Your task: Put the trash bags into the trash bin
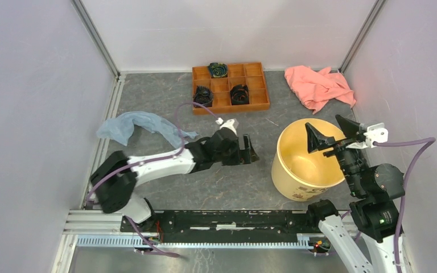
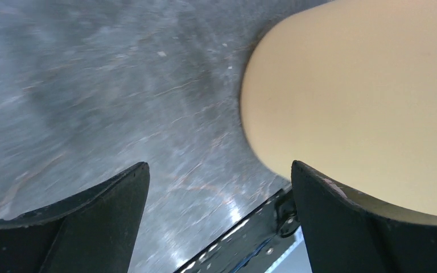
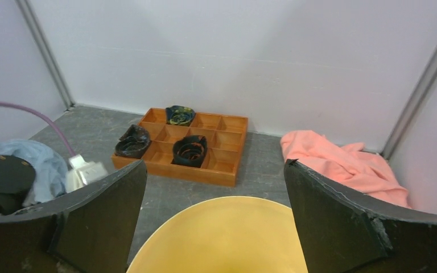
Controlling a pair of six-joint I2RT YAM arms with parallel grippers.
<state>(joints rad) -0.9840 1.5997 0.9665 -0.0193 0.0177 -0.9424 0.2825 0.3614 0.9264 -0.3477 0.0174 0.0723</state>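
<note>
Grey tabletop (image 1: 159, 94): one trash bag (image 1: 131, 125), one trash bin (image 1: 296, 183), two end effectors (image 1: 249, 151) (image 1: 334, 133) (both wide).

wide-jawed right gripper (image 3: 215, 166) over bin (image 3: 222, 236)

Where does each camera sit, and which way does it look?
Top: above and behind, looking down at the table; left arm and right arm show.
Left wrist: on left arm, facing table and trash bin wall; left hand shows.
Right wrist: on right arm, facing the back wall over the trash bin; right hand shows.
Wrist views share the trash bin.
</note>
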